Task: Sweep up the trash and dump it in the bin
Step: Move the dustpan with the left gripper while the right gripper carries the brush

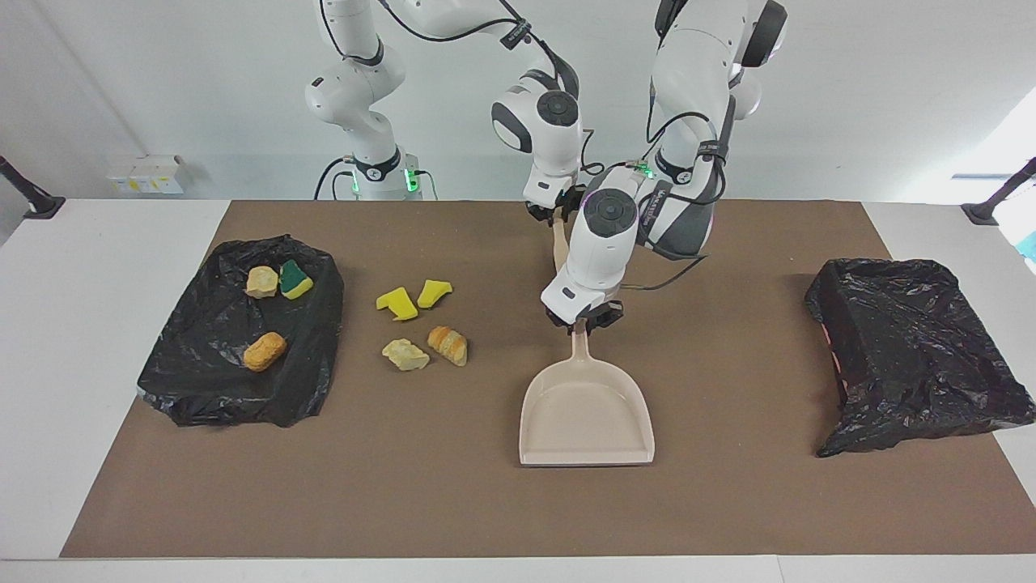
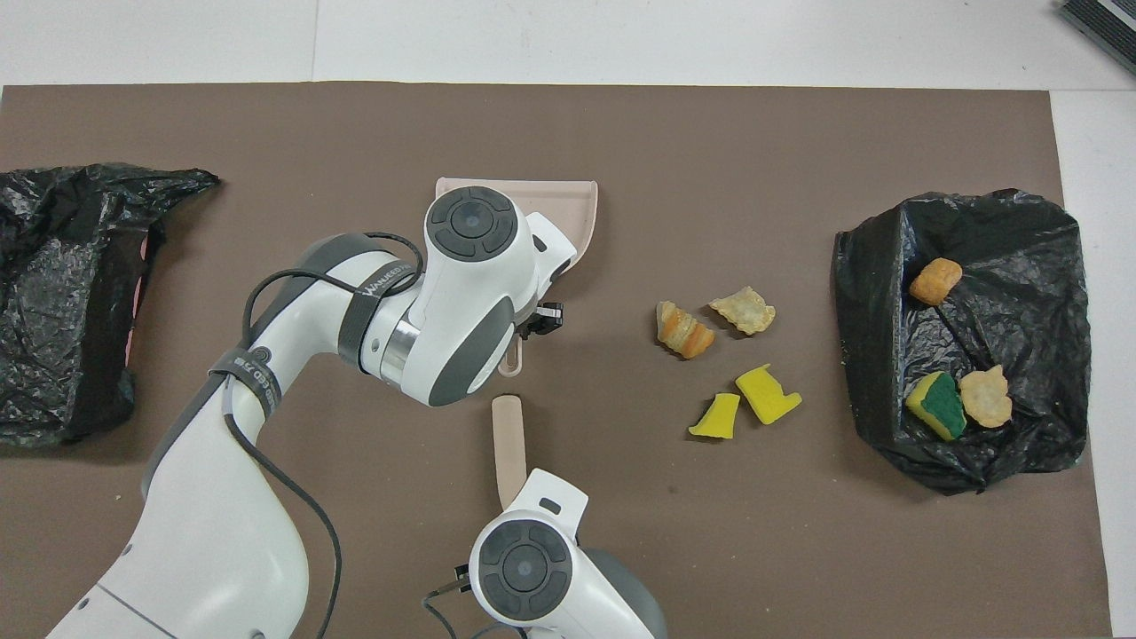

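Observation:
Four loose bits of trash lie on the brown mat: two yellow sponge wedges [image 1: 396, 302] [image 1: 433, 291], an orange bread lump [image 1: 447, 344] and a pale lump [image 1: 405, 355]. Three more lie in the black-lined bin [image 1: 210, 380] at the right arm's end: a pale lump [image 1: 261, 281], a green-faced sponge [image 1: 295, 278] and an orange lump [image 1: 264, 351]. The beige dustpan [image 1: 587, 413] is held up off the table. My left gripper [image 1: 581, 324] is shut on its handle. My right gripper [image 1: 553, 217] is shut on a beige sweeper stick [image 2: 508, 439], nearer to the robots than the dustpan.
A second black-lined bin [image 1: 914, 348] sits at the left arm's end of the table, and it also shows in the overhead view [image 2: 62, 293]. The brown mat [image 1: 728, 502] covers most of the white table. The dustpan's open mouth faces away from the robots.

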`<state>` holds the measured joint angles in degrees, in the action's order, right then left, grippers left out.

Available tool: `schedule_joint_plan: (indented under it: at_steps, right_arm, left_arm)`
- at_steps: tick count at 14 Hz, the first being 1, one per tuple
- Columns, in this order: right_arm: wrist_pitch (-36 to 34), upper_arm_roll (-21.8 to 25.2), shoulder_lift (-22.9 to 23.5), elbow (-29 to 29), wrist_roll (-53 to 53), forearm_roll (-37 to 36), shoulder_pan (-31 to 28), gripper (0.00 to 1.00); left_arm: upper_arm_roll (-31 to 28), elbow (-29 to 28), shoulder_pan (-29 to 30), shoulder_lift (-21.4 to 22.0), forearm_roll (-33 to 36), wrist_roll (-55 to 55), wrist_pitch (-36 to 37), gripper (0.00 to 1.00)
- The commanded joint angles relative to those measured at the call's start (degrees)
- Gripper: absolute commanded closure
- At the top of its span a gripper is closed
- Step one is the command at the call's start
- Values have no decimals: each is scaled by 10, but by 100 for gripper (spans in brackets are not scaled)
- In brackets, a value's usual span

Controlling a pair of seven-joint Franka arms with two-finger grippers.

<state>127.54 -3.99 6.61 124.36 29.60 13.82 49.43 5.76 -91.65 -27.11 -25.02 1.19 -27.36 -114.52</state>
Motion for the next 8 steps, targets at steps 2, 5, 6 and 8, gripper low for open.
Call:
schedule_joint_plan:
  at_steps: [2,5,6,8]
  right_arm:
    - [4,2,0,-3,11,2,4,100]
    - [-46,6,-26,-15,18,-17,-1,100]
    - [-50,7,-36,-15,17,-19,-10,100]
    - [-69,7,-44,-30,19,-20,-22,100]
  left_arm:
    - [0,-2,31,20,26,56,11,100]
    - [0,0,56,24,58,114,18,100]
    - [0,1,64,26,63,147,25,100]
    - [0,0,79,28,71,241,53,100]
